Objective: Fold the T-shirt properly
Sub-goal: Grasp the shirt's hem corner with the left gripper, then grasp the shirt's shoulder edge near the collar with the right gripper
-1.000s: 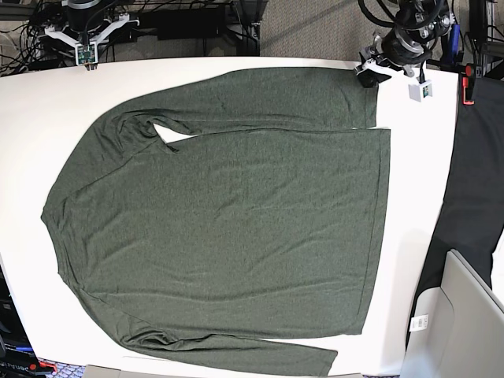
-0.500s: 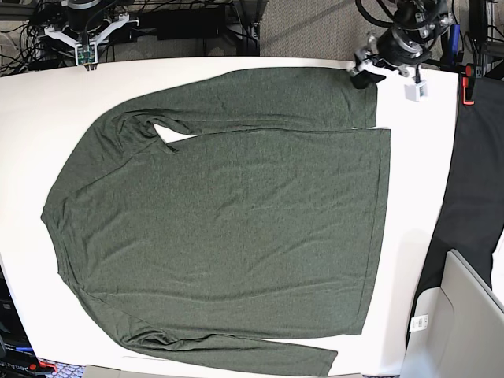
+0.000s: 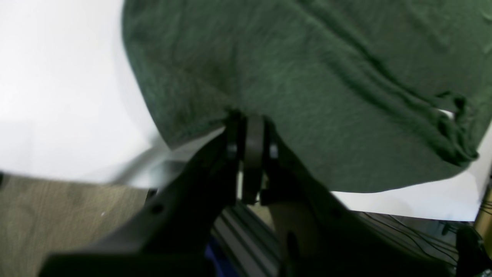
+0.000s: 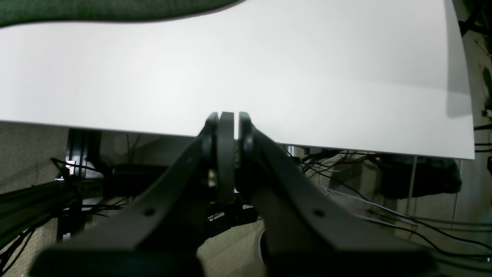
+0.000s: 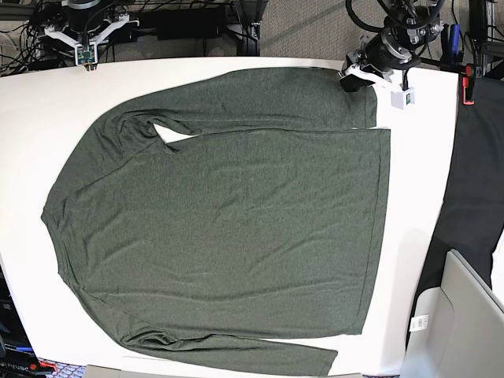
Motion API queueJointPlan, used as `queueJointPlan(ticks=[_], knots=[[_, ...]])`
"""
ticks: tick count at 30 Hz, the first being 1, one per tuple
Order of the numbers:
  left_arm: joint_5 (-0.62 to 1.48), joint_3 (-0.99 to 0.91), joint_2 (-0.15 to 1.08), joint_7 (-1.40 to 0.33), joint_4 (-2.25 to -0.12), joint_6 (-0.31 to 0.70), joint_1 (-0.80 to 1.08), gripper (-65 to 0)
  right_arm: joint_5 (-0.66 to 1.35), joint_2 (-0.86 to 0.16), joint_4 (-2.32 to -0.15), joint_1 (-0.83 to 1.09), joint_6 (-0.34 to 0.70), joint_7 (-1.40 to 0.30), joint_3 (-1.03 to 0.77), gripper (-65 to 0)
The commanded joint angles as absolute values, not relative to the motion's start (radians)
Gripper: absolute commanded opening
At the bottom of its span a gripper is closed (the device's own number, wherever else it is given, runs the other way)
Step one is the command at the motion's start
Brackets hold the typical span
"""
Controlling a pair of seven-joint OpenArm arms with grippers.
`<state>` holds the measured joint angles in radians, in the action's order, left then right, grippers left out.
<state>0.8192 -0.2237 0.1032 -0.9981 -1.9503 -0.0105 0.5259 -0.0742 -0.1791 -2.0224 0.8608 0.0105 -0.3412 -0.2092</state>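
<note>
The dark olive-green T-shirt (image 5: pixel 228 220) lies spread flat over most of the white desk (image 5: pixel 425 205), its long sleeves folded along the far and near edges and its hem toward the desk's right edge in the base view. The left pincer (image 3: pixel 250 127) is clenched on nothing above the cuff end of the far sleeve (image 5: pixel 276 98) near the far right corner, the fabric lying below its black fingertips (image 3: pixel 230 132) in the left wrist view. The right pincer (image 4: pixel 226 119) is clenched on nothing, hanging just off the far left corner of the desk, well apart from the shirt. A black cloth (image 5: pixel 476 173) hangs along the desk's right edge.
</note>
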Motion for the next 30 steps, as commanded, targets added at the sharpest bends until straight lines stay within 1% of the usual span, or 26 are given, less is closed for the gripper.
queueJointPlan(ticks=[1,11,12,14,16,18,20,27,30], knots=[[0.829,-0.229,0.111,-0.993,-1.965,-0.004,0.521,-65.0,-0.071,-0.183,-2.048,0.869,0.004,-0.318,-0.216,-65.0],[0.829,-0.231,0.114,-0.984,-1.966,-0.004,0.545,-65.0,-0.068,-0.182,-2.049,0.831,0.004,-0.323,-0.216,-64.3],[0.829,-0.231,0.114,-0.984,-1.966,-0.004,0.552,-65.0,-0.068,-0.182,-2.049,0.825,0.004,-0.321,-0.216,-62.8],[0.829,-0.231,0.114,-0.983,-1.968,-0.004,0.558,-65.0,-0.058,-0.177,-2.049,0.811,0.004,-0.32,-0.216,-57.4],[0.829,-0.231,0.116,-0.983,-1.968,-0.004,0.564,-65.0,-0.008,-0.16,-2.049,0.789,0.004,-0.323,-0.217,-49.9],[0.829,-0.232,0.13,-0.981,-1.968,-0.004,0.573,-65.0,0.047,-0.154,-2.049,0.771,0.004,-0.323,-0.217,-44.2],[0.829,-0.232,0.136,-0.981,-1.968,-0.004,0.575,-65.0,0.104,-0.154,-2.048,0.754,0.004,-0.325,-0.217,-41.5],[0.829,-0.232,0.148,-0.943,-1.969,-0.004,0.584,-65.0,0.335,-0.162,-2.041,0.68,0.004,-0.328,-0.229,-41.5],[0.831,-0.232,0.157,-0.94,-1.969,-0.004,0.595,-65.0,0.409,-0.154,-2.04,0.633,0.004,-0.401,-0.255,-41.5]])
